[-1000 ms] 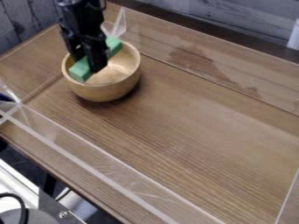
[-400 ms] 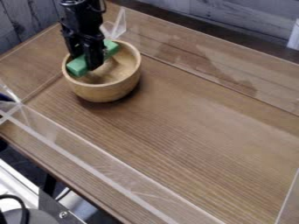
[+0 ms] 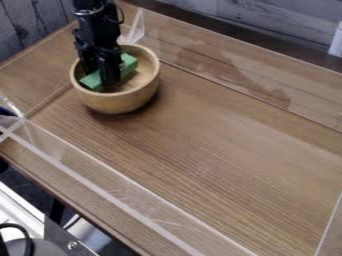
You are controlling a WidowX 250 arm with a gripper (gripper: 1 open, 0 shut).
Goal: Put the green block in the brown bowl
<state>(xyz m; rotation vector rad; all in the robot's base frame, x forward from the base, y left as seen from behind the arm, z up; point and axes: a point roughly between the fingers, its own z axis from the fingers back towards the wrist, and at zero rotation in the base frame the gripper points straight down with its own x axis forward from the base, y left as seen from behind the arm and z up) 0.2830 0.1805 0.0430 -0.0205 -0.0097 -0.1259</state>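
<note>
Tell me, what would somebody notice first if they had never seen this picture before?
Probably the black claw near the top left, reaching straight down into the brown bowl on the wooden table. Next is the bright green block down inside the bowl, with the claw's fingers around it. The block stands out strongly against all the brown wood.

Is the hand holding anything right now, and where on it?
The hand grips the small bright green rectangular block around its middle, inside the round light-brown wooden bowl; exact contact is partly hidden.
</note>
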